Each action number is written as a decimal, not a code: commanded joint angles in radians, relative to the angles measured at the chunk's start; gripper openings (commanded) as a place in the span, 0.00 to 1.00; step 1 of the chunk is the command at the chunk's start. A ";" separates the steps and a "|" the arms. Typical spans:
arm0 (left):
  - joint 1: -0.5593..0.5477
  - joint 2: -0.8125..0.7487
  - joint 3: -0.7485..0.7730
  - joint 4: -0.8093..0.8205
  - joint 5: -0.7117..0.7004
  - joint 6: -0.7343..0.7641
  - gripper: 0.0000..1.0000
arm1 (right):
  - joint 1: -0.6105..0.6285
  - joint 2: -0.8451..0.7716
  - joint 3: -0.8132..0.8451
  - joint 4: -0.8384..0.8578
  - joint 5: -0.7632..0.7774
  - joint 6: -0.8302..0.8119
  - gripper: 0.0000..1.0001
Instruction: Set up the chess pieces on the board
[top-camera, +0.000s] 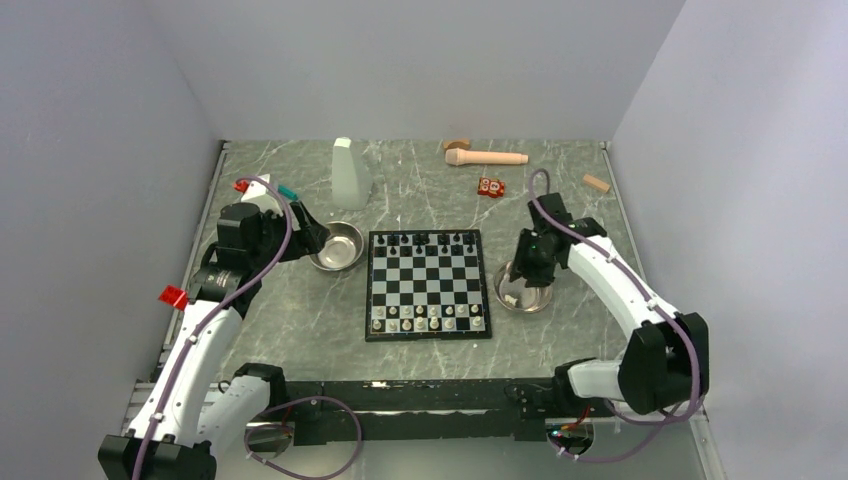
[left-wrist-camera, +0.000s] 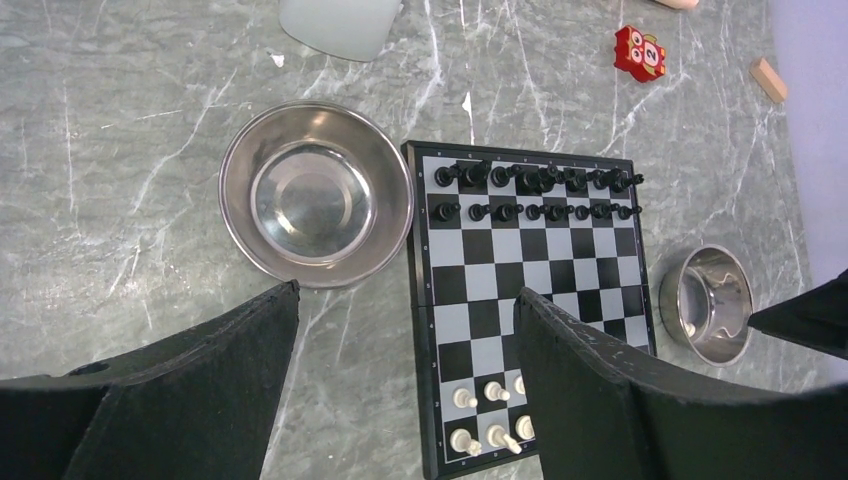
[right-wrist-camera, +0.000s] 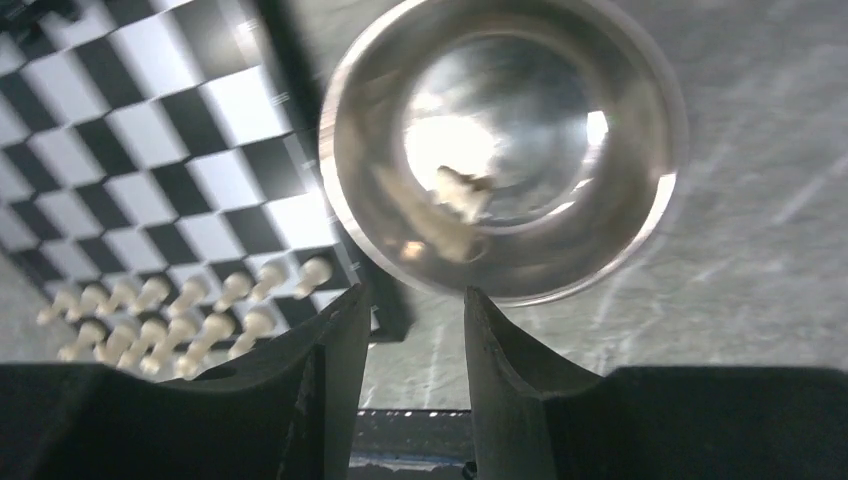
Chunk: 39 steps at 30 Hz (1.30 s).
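Right gripper (right-wrist-camera: 413, 300): closest to its wrist lens; the dark fingers (right-wrist-camera: 330, 390) stood a narrow gap apart with nothing between them, pointing down over the right bowl
Right bowl (right-wrist-camera: 660, 170): shiny steel, round, on the table (top-camera: 280, 320) just beside the board's right edge
Loose pale piece (right-wrist-camera: 462, 190): lay in the right bowl's bottom, below and just beyond the right gripper's tips, untouched; too blurred to tell its long axis or which way it headed
Board (top-camera: 428, 285): small black-and-white checkered square with a black border, flat at mid-table, its sides parallel to the table's sides
Black pieces (top-camera: 425, 241): stood upright on the two far ranks, long axes vertical, rows running left to right; well apart from both grippers
White pieces (top-camera: 428, 318): stood upright on the two near ranks, long axes vertical, rows running left to right; they lay to the left of the right gripper, along the board's near edge
Left gripper (left-wrist-camera: 407, 300): jaws spread wide and empty, raised above the table, looking down on the left bowl and the board's left edge; the white pieces showed just past its right finger, the black pieces well beyond its tips
Left bowl (left-wrist-camera: 235, 190): similar-sized steel bowl, just beside the board's far left corner
Red toy block (top-camera: 490, 187): on the table beyond the board's far edge
Pale bottle (top-camera: 350, 172): upright, behind the left bowl
Wooden pestle (top-camera: 490, 157): lay on its side near the back wall, long axis left to right
Small wooden block (top-camera: 596, 183): far right of the table
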<state>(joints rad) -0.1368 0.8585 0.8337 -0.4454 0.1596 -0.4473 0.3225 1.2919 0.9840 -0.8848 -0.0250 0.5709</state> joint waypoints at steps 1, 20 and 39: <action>0.005 -0.015 0.005 0.020 0.011 -0.020 0.82 | -0.119 0.030 -0.045 0.052 0.003 -0.046 0.43; 0.005 0.003 -0.015 0.025 0.018 -0.034 0.79 | -0.142 0.214 -0.133 0.133 -0.063 -0.113 0.15; 0.005 -0.005 -0.031 0.029 0.019 -0.034 0.79 | -0.139 0.271 -0.087 0.262 -0.035 -0.096 0.24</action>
<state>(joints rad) -0.1368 0.8631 0.8062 -0.4454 0.1612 -0.4690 0.1848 1.5654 0.8463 -0.6899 -0.0849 0.4713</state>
